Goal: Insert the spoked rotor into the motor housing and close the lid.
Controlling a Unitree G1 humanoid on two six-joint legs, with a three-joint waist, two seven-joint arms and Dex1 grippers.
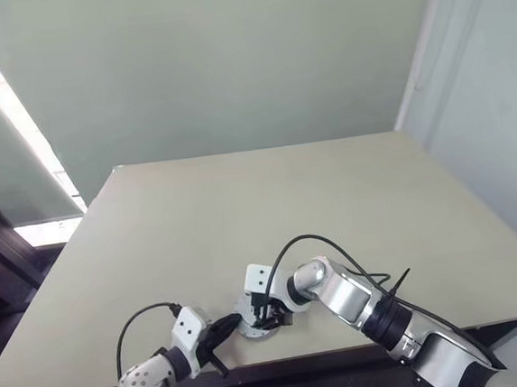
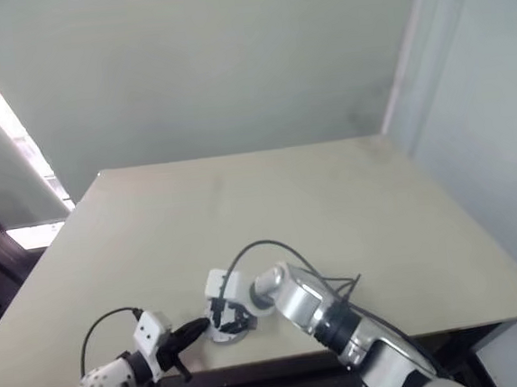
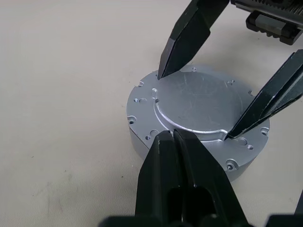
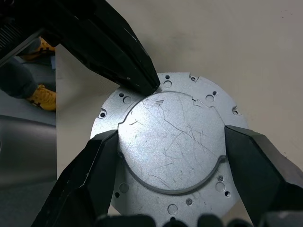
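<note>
Two grippers meet at the housing (image 3: 199, 120): the right gripper (image 4: 173, 142) spread astride its raised disc, the left gripper (image 3: 173, 137) shut, touching the rim. Lid seating is judged underway; pressing down is needed next.

This looks like a bare test room or lab, not a home. A plain beige desk (image 1: 269, 211) stands against blank pale green-grey walls (image 1: 211, 62), with a pale panel (image 1: 496, 118) closing off the right side and a strip of daylight (image 1: 16, 115) along the left. There is no decoration around it. The one thing on the desk is a machined silver motor housing (image 3: 199, 118), a workshop part.
</note>
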